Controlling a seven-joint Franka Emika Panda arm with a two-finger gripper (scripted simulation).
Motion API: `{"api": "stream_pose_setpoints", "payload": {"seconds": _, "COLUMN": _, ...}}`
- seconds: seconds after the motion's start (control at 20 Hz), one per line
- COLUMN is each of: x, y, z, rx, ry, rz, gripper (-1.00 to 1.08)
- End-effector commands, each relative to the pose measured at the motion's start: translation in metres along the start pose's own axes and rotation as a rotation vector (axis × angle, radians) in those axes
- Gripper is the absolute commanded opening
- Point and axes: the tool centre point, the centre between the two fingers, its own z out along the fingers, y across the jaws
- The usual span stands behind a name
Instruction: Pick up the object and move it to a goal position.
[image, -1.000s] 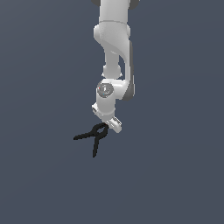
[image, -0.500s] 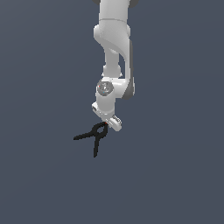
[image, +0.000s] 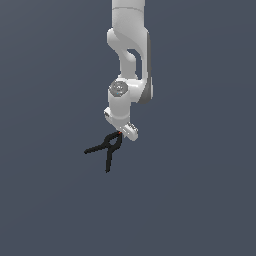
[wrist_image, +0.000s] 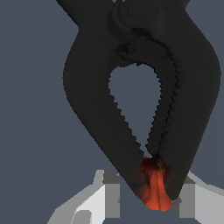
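Under the arm, one tool (image: 120, 132), one black clamp (image: 107, 148), red-tipped

Glossy white rounded arm (image: 129, 45), grey joint disc (image: 119, 88), seemingly pale grey fingers (wrist_image: 109, 194).

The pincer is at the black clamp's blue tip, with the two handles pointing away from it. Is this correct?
Not quite: the tip of the black clamp is red, not blue, as the wrist view shows. The pincer is at that tip, with both handles pointing away.
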Motion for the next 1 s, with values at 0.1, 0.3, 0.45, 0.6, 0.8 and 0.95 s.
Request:
{"api": "stream_pose_setpoints", "payload": {"seconds": 0.1, "x": -0.014, "y": 0.016, "z": -0.017, "rx": 0.001, "ry": 0.000, "rz": 0.000, "gripper": -1.00}}
{"api": "stream_pose_setpoints", "payload": {"seconds": 0.3, "x": -0.022, "y": 0.027, "z": -0.029, "rx": 0.001, "ry": 0.000, "rz": 0.000, "gripper": -1.00}}
{"api": "stream_pose_setpoints", "payload": {"seconds": 0.45, "x": -0.026, "y": 0.032, "z": -0.035, "rx": 0.001, "ry": 0.000, "rz": 0.000, "gripper": -1.00}}
{"api": "stream_pose_setpoints", "payload": {"seconds": 0.6, "x": -0.029, "y": 0.036, "z": -0.039, "rx": 0.000, "ry": 0.001, "rz": 0.001, "gripper": -1.00}}
{"api": "stream_pose_setpoints", "payload": {"seconds": 0.8, "x": -0.029, "y": 0.036, "z": -0.039, "rx": 0.000, "ry": 0.001, "rz": 0.001, "gripper": -1.00}}
{"api": "stream_pose_setpoints", "payload": {"seconds": 0.95, "x": -0.029, "y": 0.036, "z": -0.042, "rx": 0.000, "ry": 0.001, "rz": 0.001, "gripper": -1.00}}
